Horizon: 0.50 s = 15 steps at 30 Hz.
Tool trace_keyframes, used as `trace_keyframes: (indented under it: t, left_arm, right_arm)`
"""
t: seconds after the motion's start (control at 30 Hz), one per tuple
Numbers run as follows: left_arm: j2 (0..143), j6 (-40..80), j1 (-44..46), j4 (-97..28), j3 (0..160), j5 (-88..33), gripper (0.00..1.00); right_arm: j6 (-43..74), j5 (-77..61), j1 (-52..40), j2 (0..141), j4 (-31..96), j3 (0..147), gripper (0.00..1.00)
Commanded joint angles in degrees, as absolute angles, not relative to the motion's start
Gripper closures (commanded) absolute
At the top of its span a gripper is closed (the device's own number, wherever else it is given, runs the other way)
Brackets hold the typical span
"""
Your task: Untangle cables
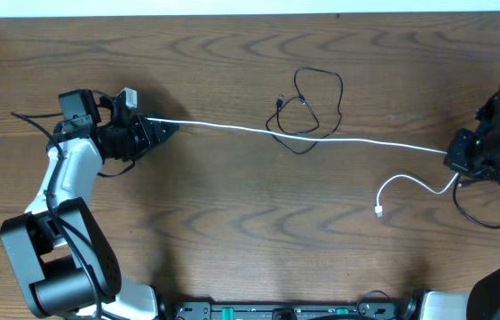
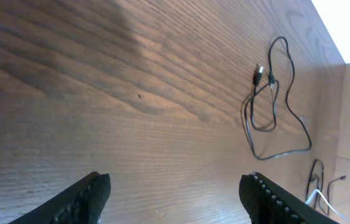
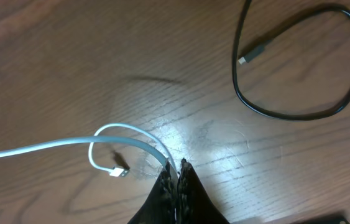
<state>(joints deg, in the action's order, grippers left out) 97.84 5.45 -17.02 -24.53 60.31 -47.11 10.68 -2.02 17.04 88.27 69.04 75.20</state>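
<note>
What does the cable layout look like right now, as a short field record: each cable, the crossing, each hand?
white cable: stretched nearly straight across the table between the hands; free tail curls to a plug
black cable: loose loops near the middle, unheld
crossing: white cable runs across the black loops' lower part; which is on top, cannot tell
left hand: fingers apart in the wrist view; white cable's end reaches it in the overhead view
right hand: shut on white cable
</note>
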Motion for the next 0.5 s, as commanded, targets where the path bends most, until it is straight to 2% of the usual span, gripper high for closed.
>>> trace_keyframes:
  t: [0.0,0.13,0.27,0.37,0.4,0.47]
  left_arm:
    - [97.6,2.3,-15.9,-25.7,60.4,-50.5,0.28]
    - [97.6,-0.9,-11.7,-27.4,60.4,-49.0,0.28]
    - [97.6,-0.9,-5.5,-30.3,60.4,-38.4,0.21]
    - [97.6,-0.8,-0.6,-32.9,60.4,-28.5,0.14]
    - [97.6,-0.8,1.3,-34.1,60.4,-24.6,0.07]
    - [97.6,-0.8,4.4,-36.2,60.4,-18.6,0.07]
  right_arm:
    - [11.5,-6.0,17.1,88.0,68.2,75.3,0.99]
    - [0.3,-24.2,15.9,88.0,65.2,75.3,0.99]
    - [-11.9,-43.9,13.2,88.0,63.0,75.3,0.99]
    - [-17.5,-52.6,11.5,88.0,60.4,75.3,0.99]
    - [-18.5,-55.1,11.0,88.0,58.5,75.3,0.99]
    - [-18.4,-58.1,10.6,88.0,53.8,75.3,0.99]
